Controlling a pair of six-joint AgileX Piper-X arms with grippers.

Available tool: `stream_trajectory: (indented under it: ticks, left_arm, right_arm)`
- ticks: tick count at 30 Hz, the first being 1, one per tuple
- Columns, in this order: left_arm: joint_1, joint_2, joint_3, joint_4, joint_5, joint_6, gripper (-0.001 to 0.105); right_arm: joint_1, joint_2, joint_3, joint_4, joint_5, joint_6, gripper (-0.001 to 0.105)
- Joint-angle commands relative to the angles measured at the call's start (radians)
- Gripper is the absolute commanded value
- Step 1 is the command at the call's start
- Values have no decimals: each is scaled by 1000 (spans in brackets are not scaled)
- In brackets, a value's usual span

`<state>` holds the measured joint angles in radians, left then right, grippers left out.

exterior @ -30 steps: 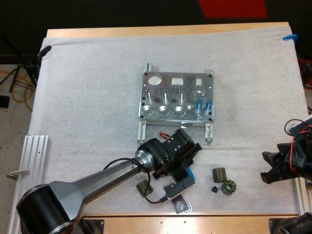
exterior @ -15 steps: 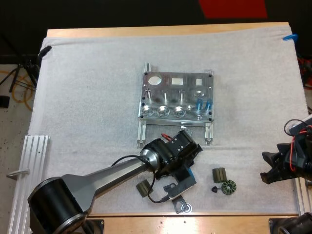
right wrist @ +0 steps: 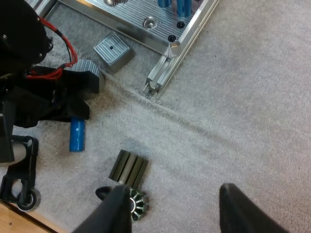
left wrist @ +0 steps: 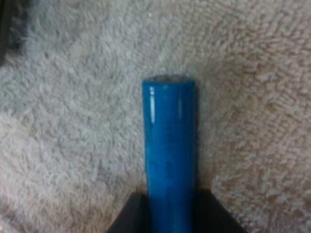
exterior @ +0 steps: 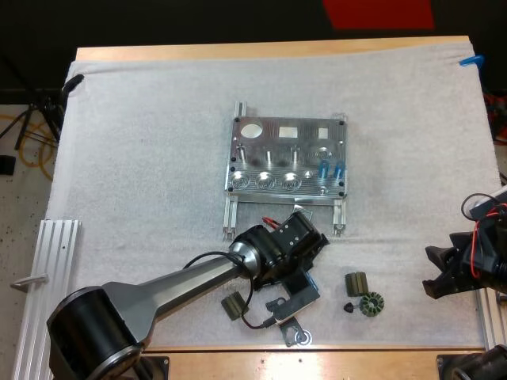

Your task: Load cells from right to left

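Fingers of the left gripper (left wrist: 171,214) seem clamped on the bright blue cylindrical cell (left wrist: 170,145), about six o'clock of the grooved metal fixture (exterior: 287,158); lift straight up. Right gripper (right wrist: 177,211) gapes, empty.

The mat (exterior: 142,158) is white cloth with a rough, fuzzy nap, and close around the blue cylinder (left wrist: 170,145) it shows as a coarse, looped pile. The cylinder is smooth and glossy, like a plastic sleeve, with pale streaks of light along it. The left gripper (left wrist: 171,216) has matt black fingers (left wrist: 127,218).

In the high view, the fixture (exterior: 289,158) at centre is bare machined metal, satin and finely ridged. The rail (exterior: 55,261) at lower left is pale ribbed metal. The table (exterior: 261,51) edge along the top is smooth light wood. The small block (exterior: 356,283) at lower right is matt olive, with grooves.
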<state>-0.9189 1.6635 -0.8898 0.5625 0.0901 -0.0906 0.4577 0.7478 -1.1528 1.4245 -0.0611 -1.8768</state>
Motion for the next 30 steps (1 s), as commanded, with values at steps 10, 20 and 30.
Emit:
stream_trajectory:
  ticks: [10, 20, 30]
  left_arm:
    - [-6, -46, -4, -6, -47, -199, 0]
    - [-6, -244, -4, -6, -65, -617, 0]
    - [-6, -448, -4, 57, -65, -901, 0]
  right_arm:
    - [3, -6, -2, -7, -5, -12, 42]
    - [3, -6, -2, -38, -27, -8, 42]
    - [3, 30, -2, -125, -224, 103, 53]
